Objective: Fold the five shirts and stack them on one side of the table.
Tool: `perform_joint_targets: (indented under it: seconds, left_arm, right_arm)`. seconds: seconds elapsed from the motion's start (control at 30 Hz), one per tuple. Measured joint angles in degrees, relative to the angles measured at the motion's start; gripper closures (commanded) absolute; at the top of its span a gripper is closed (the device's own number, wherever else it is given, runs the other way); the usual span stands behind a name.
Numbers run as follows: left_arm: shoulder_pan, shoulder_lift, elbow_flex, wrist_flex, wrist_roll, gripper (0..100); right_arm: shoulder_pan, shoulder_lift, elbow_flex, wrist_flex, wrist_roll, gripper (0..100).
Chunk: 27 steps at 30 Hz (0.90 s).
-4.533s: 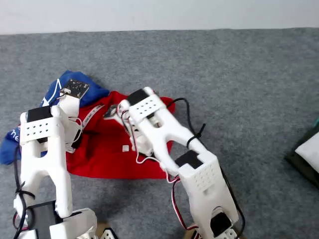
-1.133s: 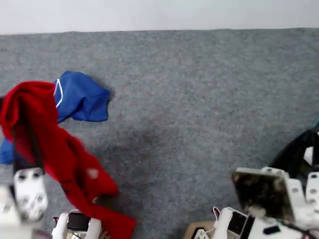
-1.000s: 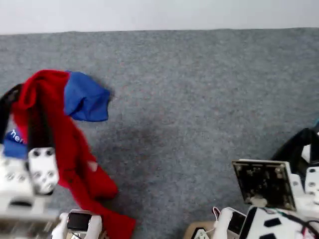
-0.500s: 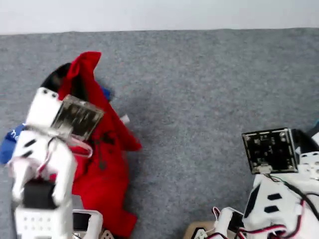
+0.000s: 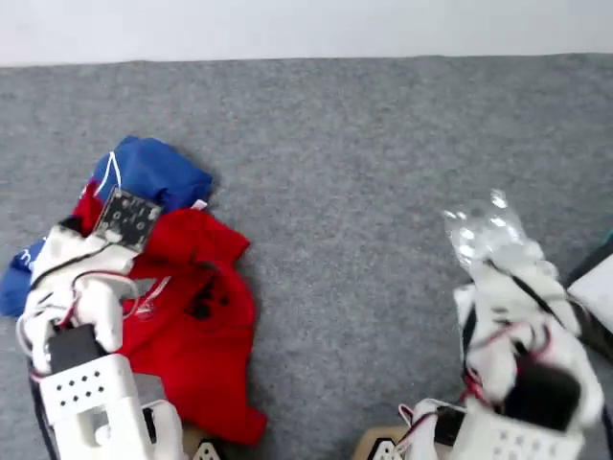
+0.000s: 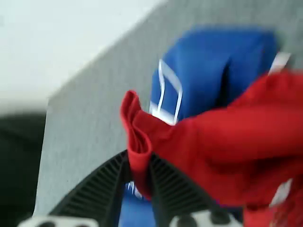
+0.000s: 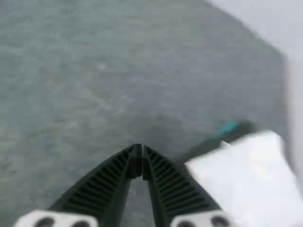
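The left fingers (image 6: pixel 106 184) are clamped on a narrow fold of the red shirt (image 6: pixel 227 142), pinching it where the cloth bunches into a ridge. That pinched end is held up in the air above the blue shirt (image 6: pixel 213 66). The grip on an edge rather than the middle looks meant for dragging the cloth out flat, since a fold cannot begin while it lies crumpled.

The right fingers (image 7: pixel 113 184) are pressed together with nothing between them. They hang over bare tabletop (image 7: pixel 94 71), well apart from the blue shirt, so I judge that arm free to take a 2nd corner.

From above, the red shirt (image 5: pixel 196 316) is a rumpled heap touching the blue shirt (image 5: pixel 153 172) on its side nearer the arm bases. Its long axis runs from the blue shirt down toward those bases, with the trailing hem farthest from the blue one. The left arm (image 5: pixel 86 287) leans over that heap.

A pale folded thing (image 5: pixel 599 292) sits at the tabletop edge farthest from the blue shirt; whether it is 1 of the 5 shirts I cannot tell.
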Motion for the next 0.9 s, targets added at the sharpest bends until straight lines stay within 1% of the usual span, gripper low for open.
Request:
perform_joint_targets:
  seconds: [0.13,0.27,0.43,0.63,0.73,0.9]
  left_arm:
    - [-7.8,0.0,4.6,0.0,-6.9,100]
    - [-12.8,0.0,9.3,0.0,-12.0,100]
    - [-14.4,0.0,15.1,0.0,-13.3,100]
    - [-14.5,-0.1,20.6,-0.2,-13.3,100]
    - [-14.5,-0.1,22.4,-0.2,-13.3,100]
    - [-14.5,-0.1,22.9,-0.2,-13.0,100]
  right_arm:
    - [-8.9,12.0,-0.3,0.0,-4.3,98.8]
    - [-19.2,25.0,-5.7,0.0,-8.3,98.8]
    - [-29.8,43.4,-16.4,0.5,-9.8,98.7]
    - [-36.7,66.7,-34.5,4.8,-10.2,98.2]
    - [-39.5,78.7,-45.8,8.6,-10.2,92.8]
    - [-43.3,96.9,-66.6,15.9,-10.2,74.9]
